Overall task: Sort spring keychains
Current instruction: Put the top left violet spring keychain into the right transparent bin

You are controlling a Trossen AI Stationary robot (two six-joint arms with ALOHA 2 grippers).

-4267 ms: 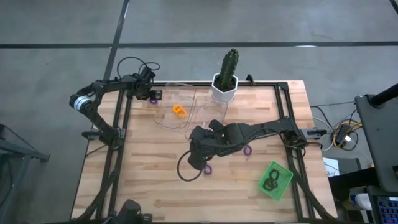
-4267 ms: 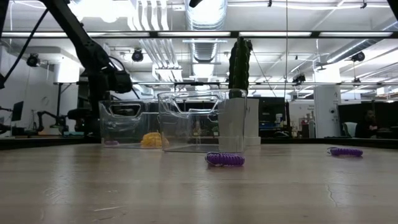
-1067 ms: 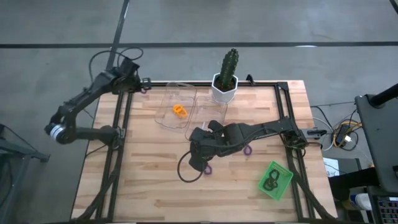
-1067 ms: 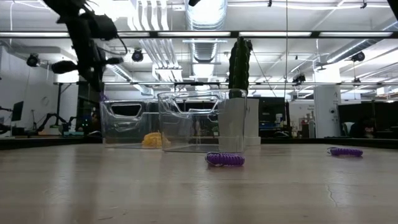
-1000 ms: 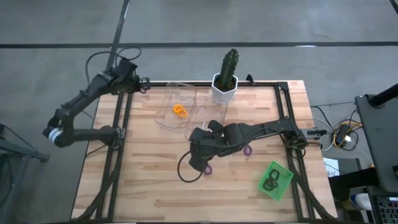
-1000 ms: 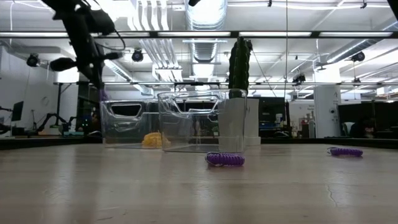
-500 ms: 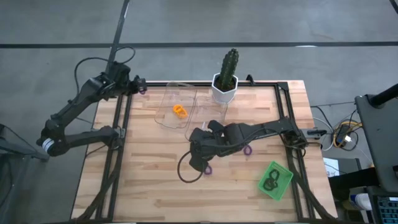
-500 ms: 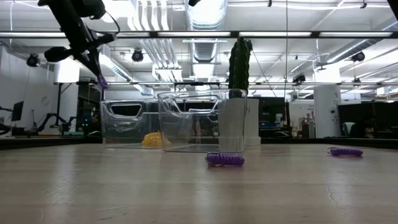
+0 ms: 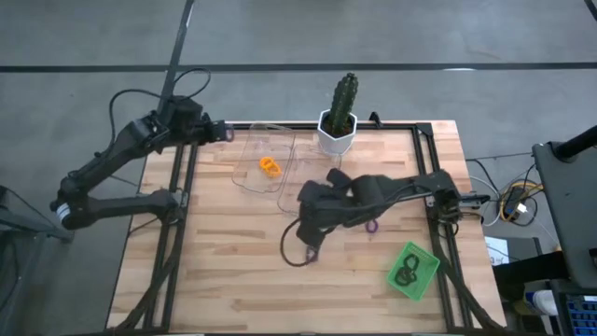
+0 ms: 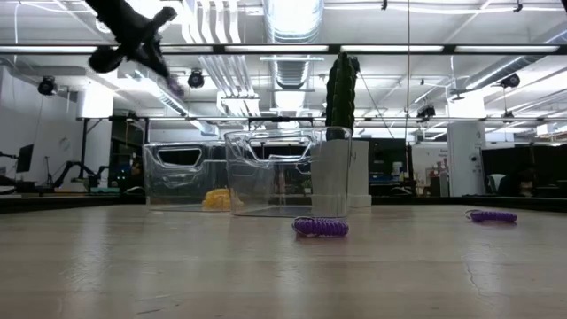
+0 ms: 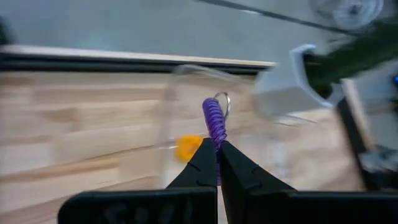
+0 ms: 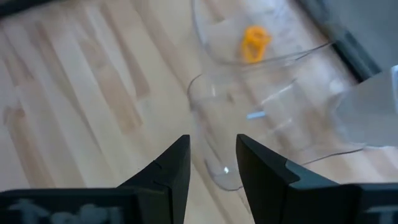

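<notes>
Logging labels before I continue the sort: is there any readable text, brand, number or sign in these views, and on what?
None can be read. The clear bins, green tray, cactus pot and table show no print. Room fixtures in the low view are too small to show any.

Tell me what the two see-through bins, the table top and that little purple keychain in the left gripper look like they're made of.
The bins look like clear glossy plastic: the orange keychain shows through the wall. The table top looks like light butcher-block wood, with visible strips and grain. The purple keychain held by the left gripper looks like coiled plastic cord, probably with a thin metal ring on top.
</notes>
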